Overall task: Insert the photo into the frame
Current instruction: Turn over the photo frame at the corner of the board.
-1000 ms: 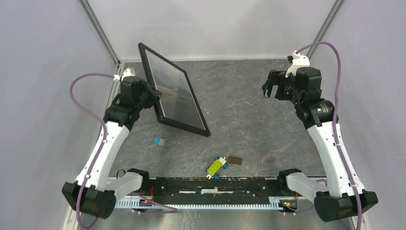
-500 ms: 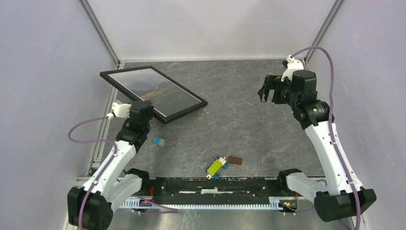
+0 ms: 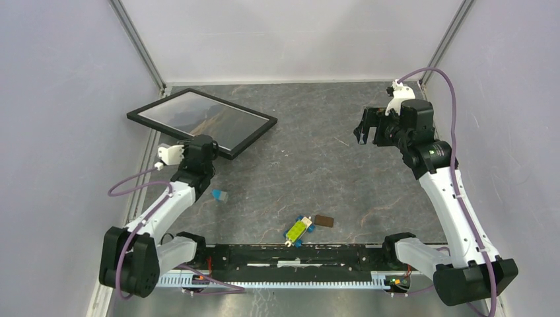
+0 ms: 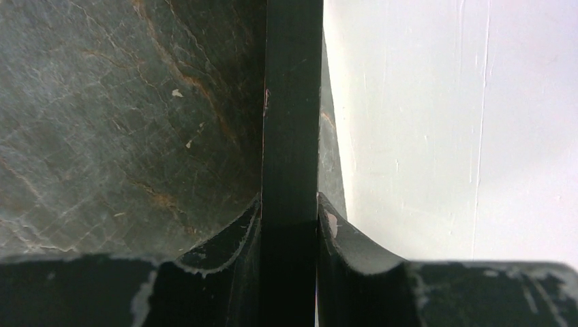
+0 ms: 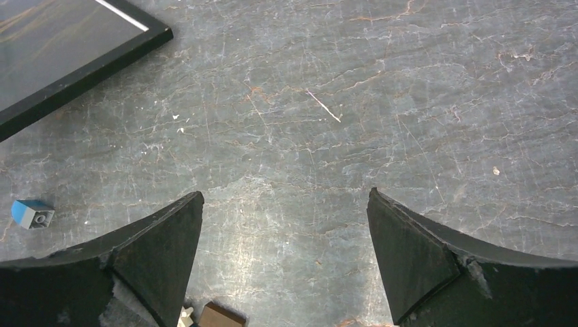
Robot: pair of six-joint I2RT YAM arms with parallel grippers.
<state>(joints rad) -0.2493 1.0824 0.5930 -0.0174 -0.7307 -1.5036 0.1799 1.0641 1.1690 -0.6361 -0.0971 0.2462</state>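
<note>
The frame (image 3: 235, 105) lies low and almost flat at the back left, photo side up. The photo (image 3: 198, 119), a dark mountain landscape, shows inside it behind the glass. My left gripper (image 3: 205, 147) is shut on the frame's near rail. In the left wrist view that black rail (image 4: 292, 102) runs straight up between my left gripper's (image 4: 290, 204) fingers (image 4: 232, 238), which press on both sides. My right gripper (image 3: 368, 129) hangs open above the back right of the table with nothing in it. Its wrist view (image 5: 285, 197) shows bare table below, with the frame's corner (image 5: 88, 68) and photo (image 5: 41, 34) at the upper left.
A small blue brick (image 3: 219, 195) lies beside the left arm. A yellow-green and blue piece (image 3: 297, 230) and a small brown block (image 3: 323, 220) sit near the front edge. White walls close in on three sides. The frame's left corner reaches toward the left wall (image 4: 443, 136).
The frame has swung down from standing steeply on edge to nearly flat. My left arm has drawn back toward the near edge with it. The right gripper has shifted slightly left.
</note>
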